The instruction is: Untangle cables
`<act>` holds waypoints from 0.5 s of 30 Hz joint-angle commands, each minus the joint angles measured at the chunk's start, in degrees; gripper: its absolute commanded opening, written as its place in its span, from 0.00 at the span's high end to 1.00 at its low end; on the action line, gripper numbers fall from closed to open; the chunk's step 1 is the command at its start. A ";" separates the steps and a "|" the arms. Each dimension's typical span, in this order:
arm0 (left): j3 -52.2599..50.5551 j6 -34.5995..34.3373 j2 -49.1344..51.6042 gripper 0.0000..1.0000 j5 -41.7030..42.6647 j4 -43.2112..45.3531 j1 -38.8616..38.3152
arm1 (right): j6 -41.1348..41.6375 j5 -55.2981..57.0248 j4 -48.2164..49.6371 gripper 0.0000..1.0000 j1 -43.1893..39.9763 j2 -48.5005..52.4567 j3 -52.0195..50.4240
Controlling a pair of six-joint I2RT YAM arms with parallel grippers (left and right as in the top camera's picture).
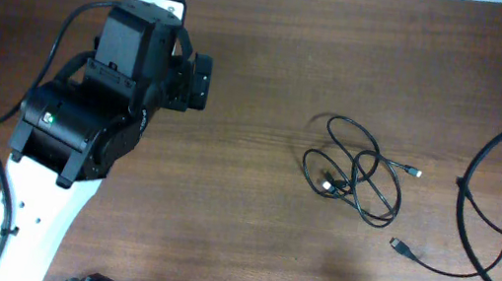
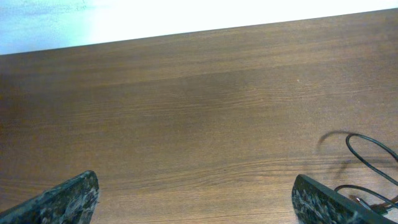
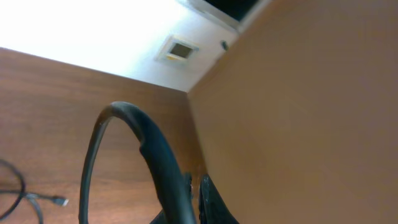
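Item one, the left gripper (image 2: 194, 185): we find its fingers (image 2: 62, 202) spread wide with nothing between them, over the bare wooden table (image 1: 274, 54) on its left side, well apart from the cables (image 1: 356, 171).

Item two, the right gripper (image 3: 199, 202): we note its fingers pressed together, pinching nothing we can see, at the table's right edge, with a thick black arm wire (image 3: 155, 155) arching in front.

Item three, the cables: thin black cords in one loose tangle of overlapping loops, right of centre, between the two arms. One small plug (image 1: 415, 172) points right. We see a further plug end (image 1: 396, 245) nearer the front edge, apart from the tangle.
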 commanded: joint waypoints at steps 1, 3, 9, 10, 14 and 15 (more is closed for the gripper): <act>0.66 -0.72 -0.11 0.01 -0.17 0.11 0.22 | 8.96 12.83 -0.48 0.96 0.20 -0.11 0.33; 0.66 -0.74 -0.11 0.01 -0.17 0.11 0.22 | 10.27 16.22 -0.90 0.96 0.20 -0.11 0.33; 0.66 -0.74 -0.11 0.01 -0.17 0.11 0.22 | 11.26 16.41 -0.90 0.96 0.20 -0.11 0.33; 0.66 -0.74 -0.11 0.01 -0.17 0.11 0.22 | 13.55 17.11 -0.81 0.96 0.20 -0.11 0.33; 0.66 -0.72 -0.11 0.01 -0.17 0.11 0.22 | 19.80 17.22 -0.55 0.96 0.20 -0.09 0.33; 0.66 -0.74 -0.11 0.01 -0.17 0.11 0.22 | 20.76 17.18 -0.22 0.96 0.20 -0.09 0.33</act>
